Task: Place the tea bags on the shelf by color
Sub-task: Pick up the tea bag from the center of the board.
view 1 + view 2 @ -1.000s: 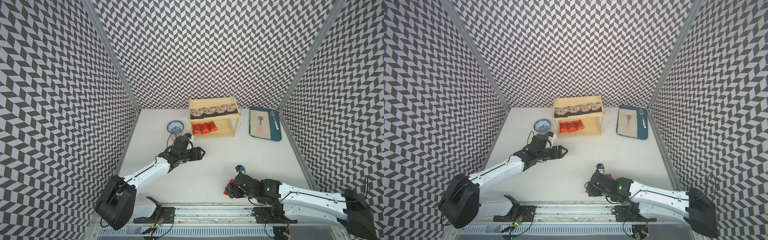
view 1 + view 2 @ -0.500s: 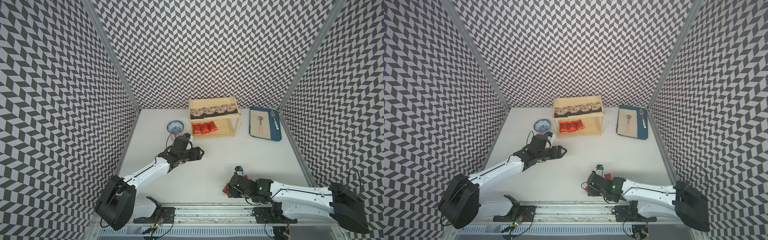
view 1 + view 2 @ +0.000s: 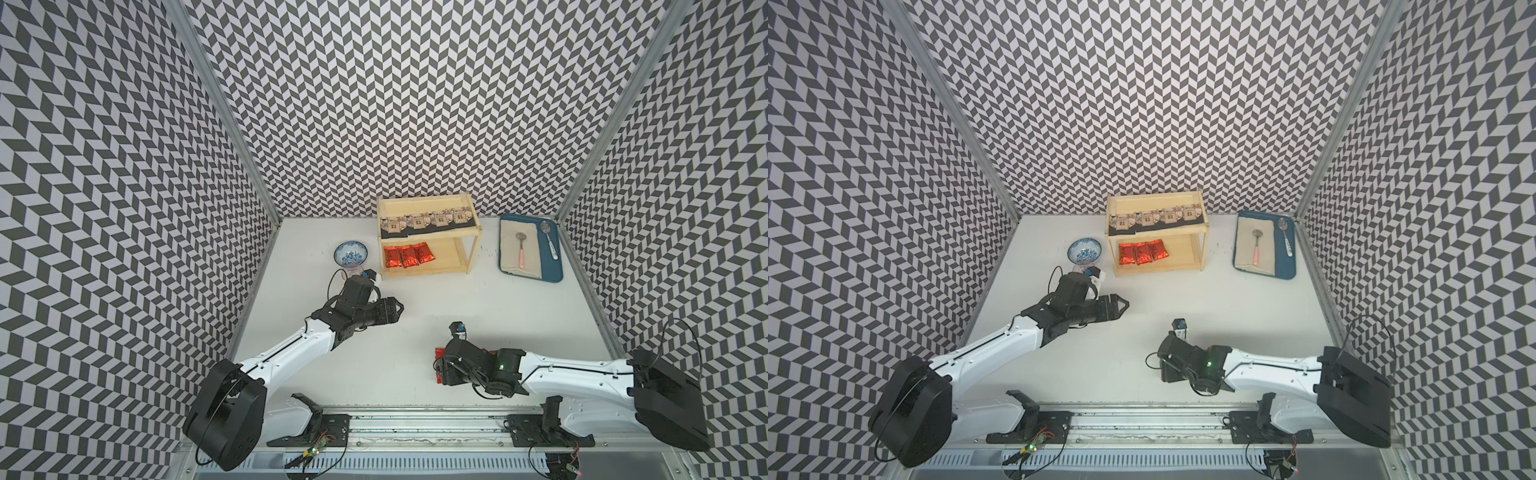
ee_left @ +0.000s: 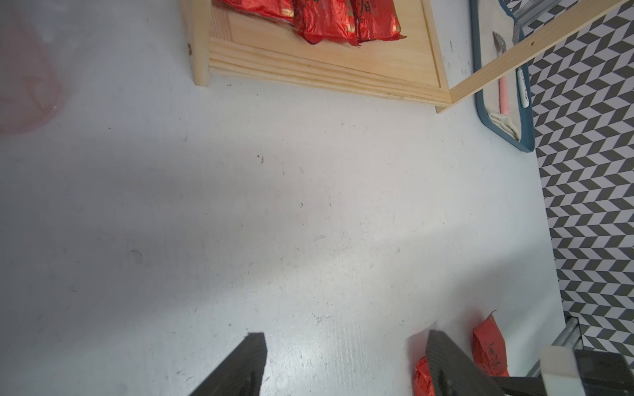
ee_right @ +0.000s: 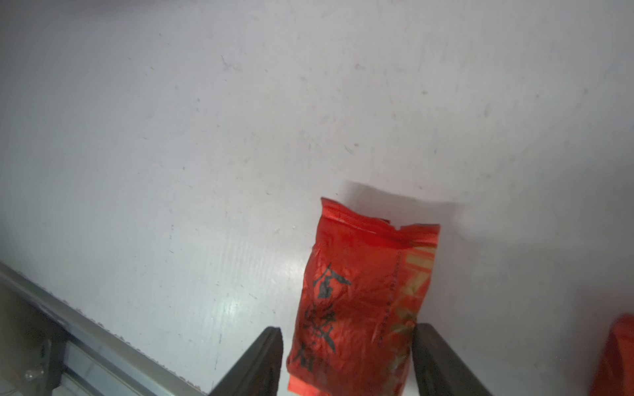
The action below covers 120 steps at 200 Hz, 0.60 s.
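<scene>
- While straddling a red tea bag (image 5: pixel 363 274) lying on the desk (image 5: pixel 206 137) by the front rail, the right fingers (image 5: pixel 264 360) flank it closely; whether they clamp it, I cannot tell.
- A second red tea bag (image 5: pixel 617 353) lies just beside.
- Farther in, the left fingers (image 4: pixel 247 363) hang spread, empty.
- At the back, the shelf (image 3: pixel 428 272) holds three red bags (image 3: pixel 408 256) on its lower tier and four black bags (image 3: pixel 428 220) on its upper tier.

Black-and-white chevron walls (image 3: pixel 415 104) around a white tabletop (image 3: pixel 457 299).

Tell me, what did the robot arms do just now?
The right arm swung slightly left; the right fingers now straddle a red tea bag, grip unclear. The left fingers, the shelf and its tea bags stayed put.
</scene>
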{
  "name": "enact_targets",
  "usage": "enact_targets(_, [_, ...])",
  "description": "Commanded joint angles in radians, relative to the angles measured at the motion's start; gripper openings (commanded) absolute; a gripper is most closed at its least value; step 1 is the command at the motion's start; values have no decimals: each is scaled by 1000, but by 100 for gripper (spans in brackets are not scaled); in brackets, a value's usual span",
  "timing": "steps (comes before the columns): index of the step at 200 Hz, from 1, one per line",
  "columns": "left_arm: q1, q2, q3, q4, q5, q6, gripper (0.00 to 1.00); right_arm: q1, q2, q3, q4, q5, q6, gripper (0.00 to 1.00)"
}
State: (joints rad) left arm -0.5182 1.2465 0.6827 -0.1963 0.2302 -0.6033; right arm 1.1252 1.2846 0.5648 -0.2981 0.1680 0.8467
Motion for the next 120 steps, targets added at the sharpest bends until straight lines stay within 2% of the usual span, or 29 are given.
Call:
enact_targets(1, [20, -37, -21, -8, 9, -2, 78, -16, 15, 2, 186, -28, -130, 62])
enact_targets(44, [76, -86, -72, -4, 57, -10, 78, -83, 100, 49, 281, -129, -261, 60])
enact_targets(66, [88, -106, -113, 36, 132, -9, 76, -103, 120, 78, 295, -170, -291, 59])
enact_targets(88, [66, -109, -174, 144, 253, -11, 73, -106, 43, 84, 236, -123, -291, 59])
enact_targets(120, [-5, -72, -236, 365, 416, -51, 73, -110, -153, -19, 185, -129, -206, 58])
